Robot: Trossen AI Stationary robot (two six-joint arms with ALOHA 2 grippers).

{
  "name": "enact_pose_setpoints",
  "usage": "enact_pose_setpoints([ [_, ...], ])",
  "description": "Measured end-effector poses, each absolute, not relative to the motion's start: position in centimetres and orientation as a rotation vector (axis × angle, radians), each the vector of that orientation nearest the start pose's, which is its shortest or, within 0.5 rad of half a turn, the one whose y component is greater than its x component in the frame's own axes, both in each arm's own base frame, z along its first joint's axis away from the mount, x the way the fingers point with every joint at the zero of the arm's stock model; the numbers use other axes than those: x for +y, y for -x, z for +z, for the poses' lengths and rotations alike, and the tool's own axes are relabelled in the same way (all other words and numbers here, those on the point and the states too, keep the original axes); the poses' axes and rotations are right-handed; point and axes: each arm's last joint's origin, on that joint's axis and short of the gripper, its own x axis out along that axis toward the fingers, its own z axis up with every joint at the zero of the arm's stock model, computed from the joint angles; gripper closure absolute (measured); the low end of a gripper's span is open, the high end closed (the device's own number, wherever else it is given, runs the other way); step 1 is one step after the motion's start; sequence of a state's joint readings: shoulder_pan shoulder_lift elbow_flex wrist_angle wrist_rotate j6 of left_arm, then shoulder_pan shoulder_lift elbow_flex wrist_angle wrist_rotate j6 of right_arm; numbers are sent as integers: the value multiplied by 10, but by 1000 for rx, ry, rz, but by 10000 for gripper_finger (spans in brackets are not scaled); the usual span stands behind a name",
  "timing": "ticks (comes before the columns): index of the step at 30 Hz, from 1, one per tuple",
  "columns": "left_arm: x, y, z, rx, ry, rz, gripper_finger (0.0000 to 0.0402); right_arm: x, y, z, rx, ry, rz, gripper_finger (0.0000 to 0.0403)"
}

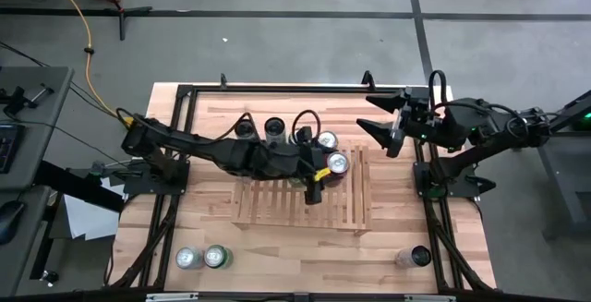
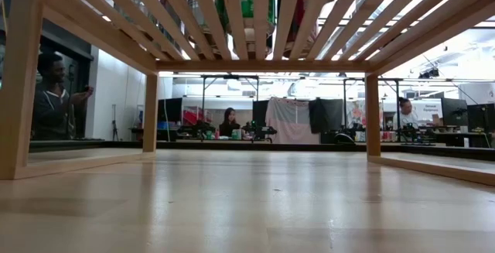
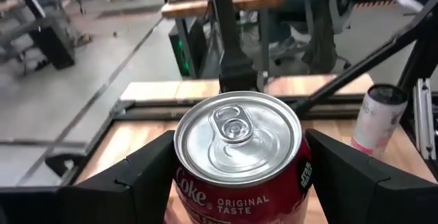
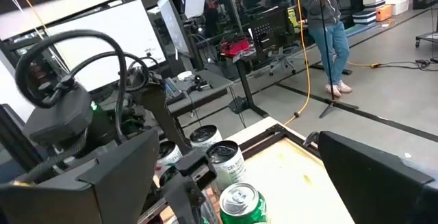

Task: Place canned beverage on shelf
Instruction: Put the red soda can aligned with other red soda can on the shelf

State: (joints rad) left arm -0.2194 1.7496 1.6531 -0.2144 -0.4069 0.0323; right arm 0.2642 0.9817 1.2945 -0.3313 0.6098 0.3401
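The shelf (image 1: 300, 191) is placed at the table's (image 1: 277, 256) centre; two cans (image 1: 203, 258) are found at seven o'clock.

Grey concrete floor (image 1: 277, 34), desks (image 2: 232, 135) and seated people (image 2: 229, 121) behind.

The high view shows one slatted shelf (image 1: 300, 205) at centre frame and two dark arms, the left arm (image 1: 203, 147) and the right arm (image 1: 489, 126). Three cans stand along the lower edge: a pair at lower left (image 1: 189, 258) and a single can at lower right (image 1: 418, 257). Above the shelf is a cluster (image 1: 274, 129) of at least four can tops, partly hidden. The left wrist view shows one red Coke can (image 3: 239, 155). In the low view there are three people: left (image 2: 52, 90), centre (image 2: 230, 121) and right (image 2: 404, 112).
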Motion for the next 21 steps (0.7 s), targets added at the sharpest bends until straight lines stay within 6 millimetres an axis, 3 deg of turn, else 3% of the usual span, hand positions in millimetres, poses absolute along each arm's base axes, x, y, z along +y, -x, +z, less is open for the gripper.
enact_pose_setpoints([
  [10,-80,-398,363,339,-69,265,135,31,-178,453,-34,-325,-347,18],
  [15,-78,-398,344,382,-39,330,135,31,-178,453,-33,-324,-347,18],
  [21,-79,-398,343,363,-7,339,135,31,-178,453,-32,-319,-347,18],
])
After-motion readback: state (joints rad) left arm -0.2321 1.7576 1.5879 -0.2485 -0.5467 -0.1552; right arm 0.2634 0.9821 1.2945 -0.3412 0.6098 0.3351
